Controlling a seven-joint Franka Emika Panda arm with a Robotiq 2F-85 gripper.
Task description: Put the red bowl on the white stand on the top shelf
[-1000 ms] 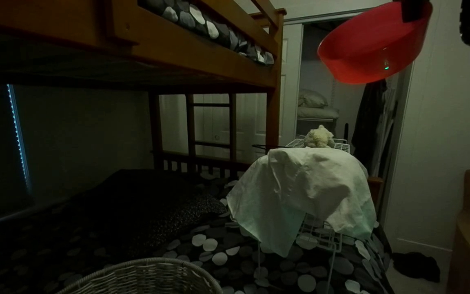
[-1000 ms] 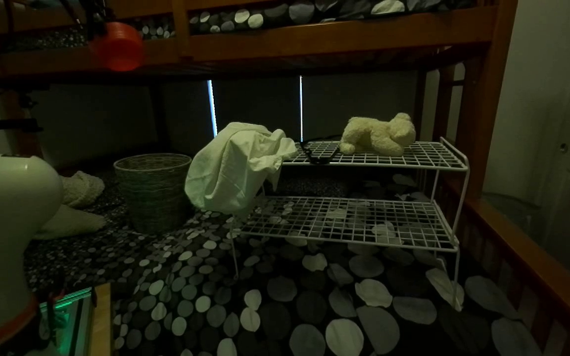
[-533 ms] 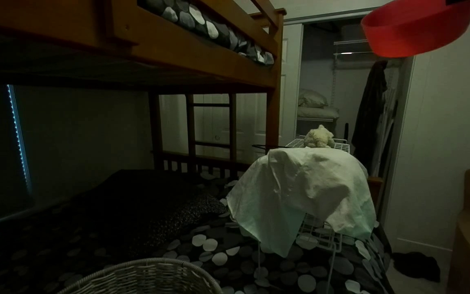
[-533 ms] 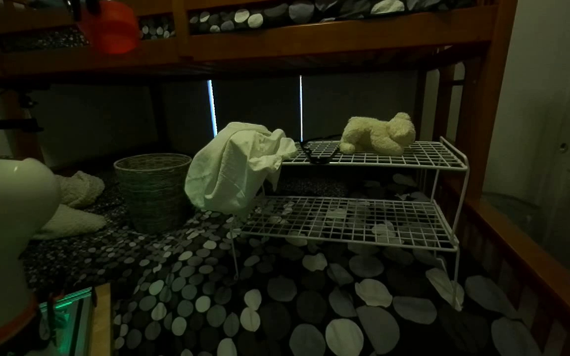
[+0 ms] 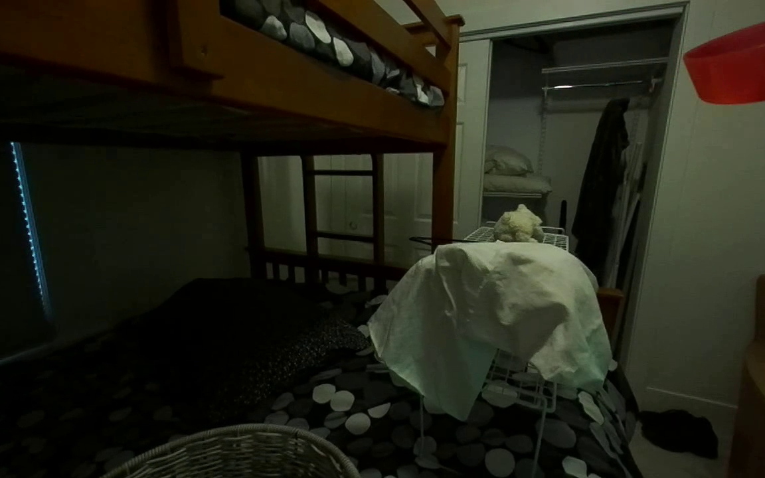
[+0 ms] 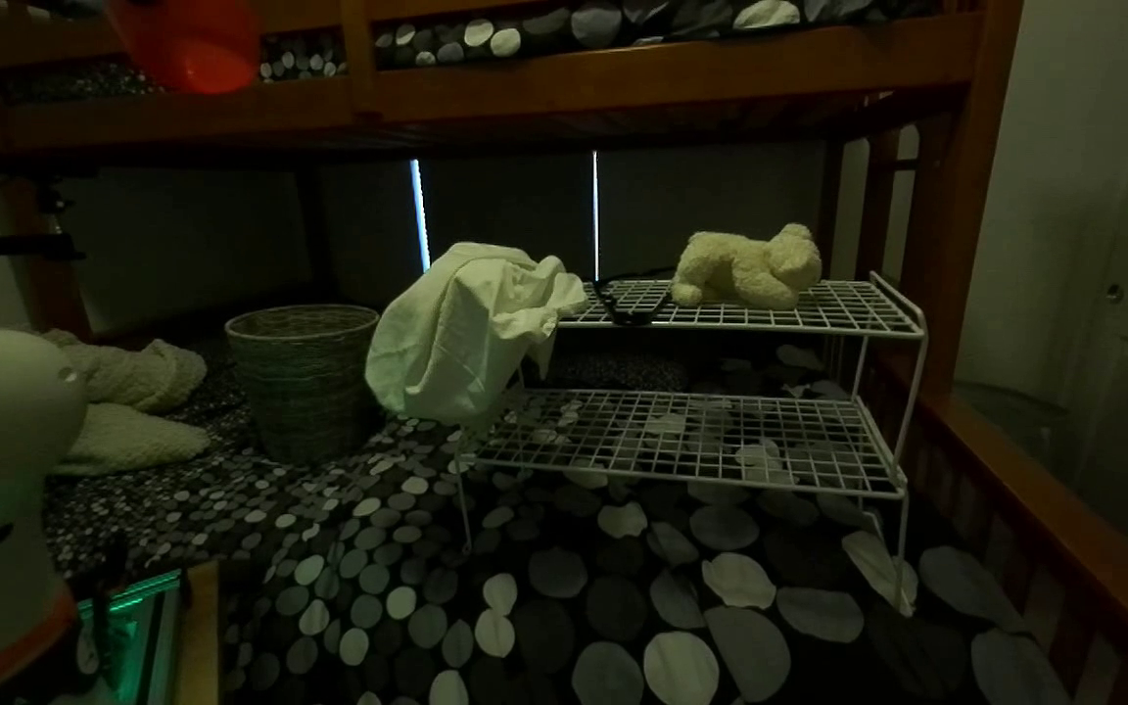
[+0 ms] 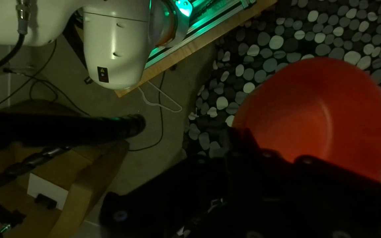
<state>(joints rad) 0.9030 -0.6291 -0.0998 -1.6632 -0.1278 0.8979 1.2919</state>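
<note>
The red bowl hangs in the air, seen from its open side in the wrist view. It also shows at the edge of the picture in both exterior views. My gripper is dark and shut on the bowl's rim; the exact contact is hard to see. The white stand is a wire rack with two shelves on the bed. It shows in both exterior views. The bowl is higher than the stand and away to its side. The gripper is out of view or barely visible in the exterior views.
A white cloth drapes over one end of the stand. A cream plush toy and a black thin object lie on the top shelf. A wicker basket stands beside it. The wooden bunk rail runs overhead.
The held bowl has moved away from the stand, toward the picture's edge in both exterior views. The white arm link has shifted left in an exterior view. The stand and cloth have not moved.
</note>
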